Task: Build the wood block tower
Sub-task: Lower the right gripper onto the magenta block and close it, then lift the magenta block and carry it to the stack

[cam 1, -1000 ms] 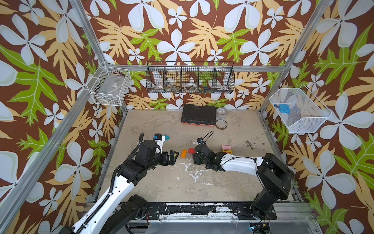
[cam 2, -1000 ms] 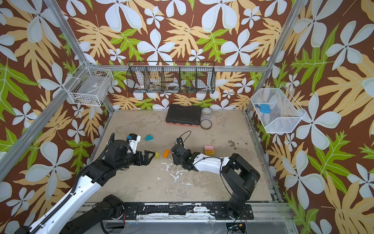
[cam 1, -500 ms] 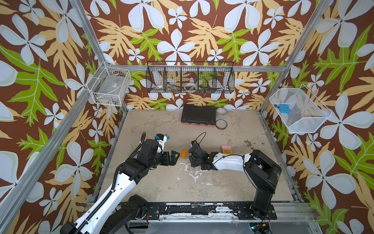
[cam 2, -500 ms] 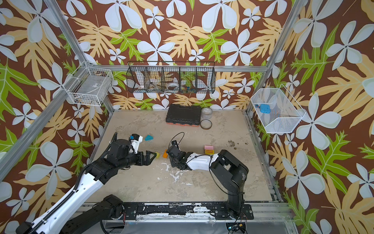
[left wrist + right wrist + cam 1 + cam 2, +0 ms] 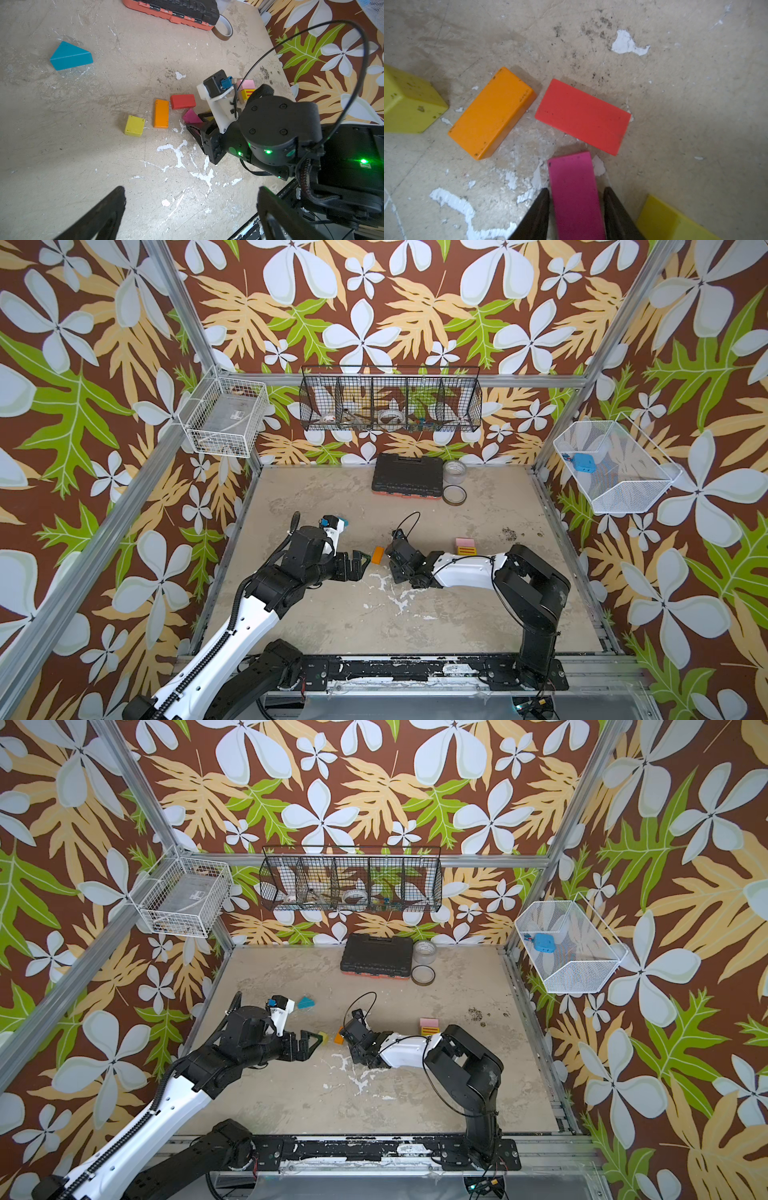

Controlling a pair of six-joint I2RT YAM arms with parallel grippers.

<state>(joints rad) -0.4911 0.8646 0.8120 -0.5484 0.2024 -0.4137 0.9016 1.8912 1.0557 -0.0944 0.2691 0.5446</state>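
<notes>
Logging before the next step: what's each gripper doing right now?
Left gripper: open, empty.
Right gripper: jaws astride the magenta brick; whether it is gripped cannot be told.

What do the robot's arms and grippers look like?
Both arms are black at the joints with white shells on the long links. The left arm carries a ribbed black hose, the right arm a thin black looping cable and green lights. The left gripper and right gripper have black tapering fingers.

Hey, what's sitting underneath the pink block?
A striped-yellow brick lies directly under the pink block. What looks like plain wood peeks out lower still; the right arm hides the rest there.
</notes>
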